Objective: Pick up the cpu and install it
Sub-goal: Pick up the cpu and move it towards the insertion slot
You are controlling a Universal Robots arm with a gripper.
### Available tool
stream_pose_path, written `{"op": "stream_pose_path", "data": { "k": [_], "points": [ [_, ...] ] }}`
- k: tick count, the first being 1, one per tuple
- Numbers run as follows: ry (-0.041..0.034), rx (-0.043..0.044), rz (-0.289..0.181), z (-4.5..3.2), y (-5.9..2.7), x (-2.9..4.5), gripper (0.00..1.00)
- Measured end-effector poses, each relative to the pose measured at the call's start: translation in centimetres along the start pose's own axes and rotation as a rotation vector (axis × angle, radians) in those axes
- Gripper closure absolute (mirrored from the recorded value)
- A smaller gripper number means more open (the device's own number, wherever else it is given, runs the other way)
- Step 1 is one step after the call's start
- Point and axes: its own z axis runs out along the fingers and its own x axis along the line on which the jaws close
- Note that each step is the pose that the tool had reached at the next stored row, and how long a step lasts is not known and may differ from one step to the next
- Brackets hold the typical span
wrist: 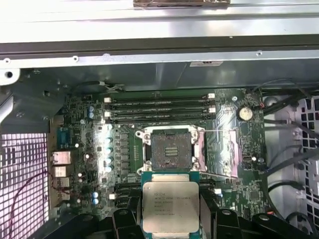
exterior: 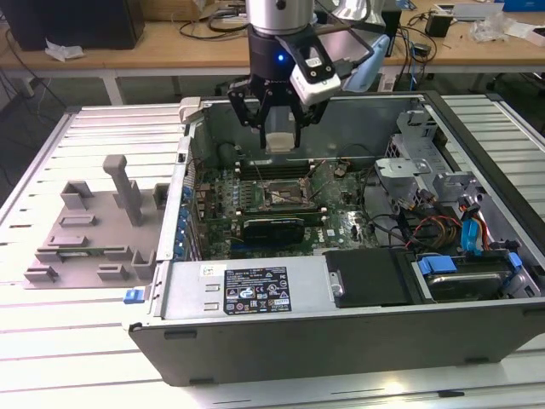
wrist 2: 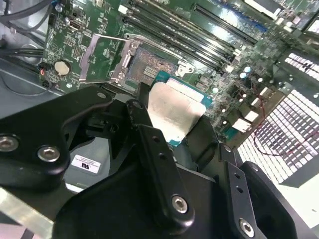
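My gripper [exterior: 279,132] hangs over the open computer case, shut on the cpu [exterior: 279,141]. The cpu [wrist: 170,201] is a flat square chip with a silvery top and a green rim, held by its edges between the black fingers [wrist: 211,211]. It also shows in the second wrist view as the cpu [wrist 2: 174,112]. Below it on the green motherboard lies the dark square socket [wrist: 171,149], with its metal load plate [wrist: 224,152] swung open to one side. The cpu is above the socket and apart from it. The socket [exterior: 285,198] sits mid-board in the exterior view.
A grey plastic tray [exterior: 85,234] with moulded blocks lies on the slatted table at the exterior view's left. Memory slots [wrist: 159,107] run beside the socket. Case walls [exterior: 255,294], a drive cage [exterior: 421,162] and cables [exterior: 434,226] surround the board.
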Motion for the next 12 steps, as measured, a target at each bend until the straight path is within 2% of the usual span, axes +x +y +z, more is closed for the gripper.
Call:
{"op": "stream_pose_path", "data": {
  "k": [5, 12],
  "points": [
    [0.0007, -0.0006, -0.017, 1.46, 0.63, 0.07, 0.45],
    [0.0013, -0.0007, -0.028, 2.93, 1.07, 0.14, 0.45]
  ]
}}
